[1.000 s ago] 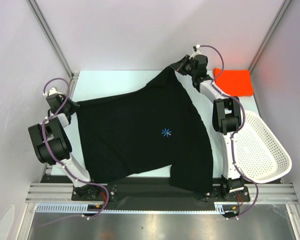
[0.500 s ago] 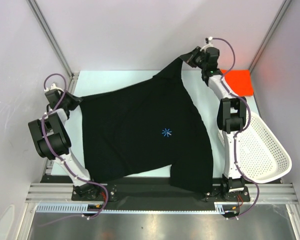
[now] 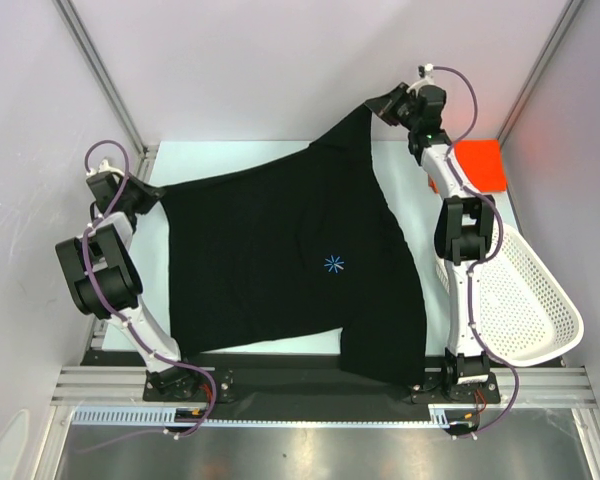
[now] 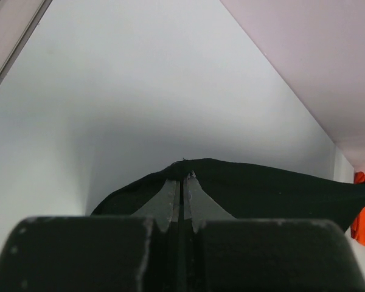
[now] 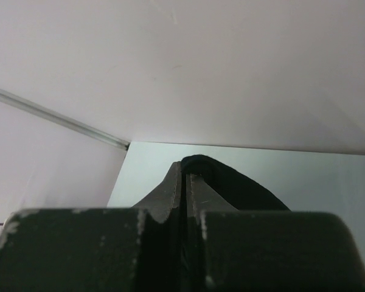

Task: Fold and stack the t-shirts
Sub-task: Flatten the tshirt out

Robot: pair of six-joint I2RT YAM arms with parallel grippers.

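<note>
Inside a robotics lab's test cell: a left arm [image 3: 100,270] and right arm [image 3: 465,240] stand bolted to an aluminium rail [image 3: 280,385] at the tabletop's [image 3: 230,155] near edge, enclosed by white panels [image 3: 300,60] and metal posts [image 3: 100,78].

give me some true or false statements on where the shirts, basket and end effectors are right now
1. The left end effector is open. False: it is shut on an edge of the black t-shirt.
2. The right end effector pinches the black t-shirt at the far side of the table. True.
3. The orange-red t-shirt lies inside the white basket. False: it lies on the table at the far right corner, beyond the basket.
4. The blue starburst print on the black t-shirt faces up. True.
</note>
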